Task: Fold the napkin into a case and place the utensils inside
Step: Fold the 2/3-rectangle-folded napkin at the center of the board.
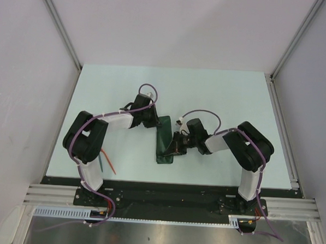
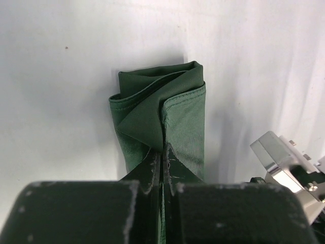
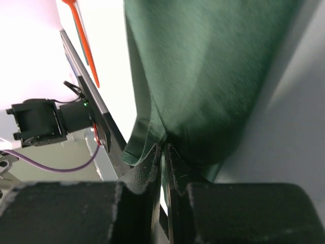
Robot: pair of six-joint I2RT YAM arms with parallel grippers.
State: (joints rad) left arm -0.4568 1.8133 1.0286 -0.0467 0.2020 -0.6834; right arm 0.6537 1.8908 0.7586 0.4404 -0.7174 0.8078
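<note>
The dark green napkin (image 1: 166, 137) lies mid-table, folded into a narrow strip. My left gripper (image 1: 155, 121) is at its far end, shut on a cloth edge (image 2: 163, 150). In the left wrist view the napkin (image 2: 167, 101) shows layered folds with an open pocket at the far end. My right gripper (image 1: 175, 148) is at the near right side, shut on a fold of the napkin (image 3: 165, 147), which hangs over its fingers (image 3: 203, 76). The orange-red utensil (image 1: 110, 165) and the teal utensil (image 1: 102, 163) lie by the left arm's base. The orange one also shows in the right wrist view (image 3: 81, 35).
The pale table (image 1: 230, 98) is walled by white panels at left, back and right. A black rail (image 1: 170, 186) runs along the near edge. The right arm's metal wrist part (image 2: 284, 162) sits close beside the napkin.
</note>
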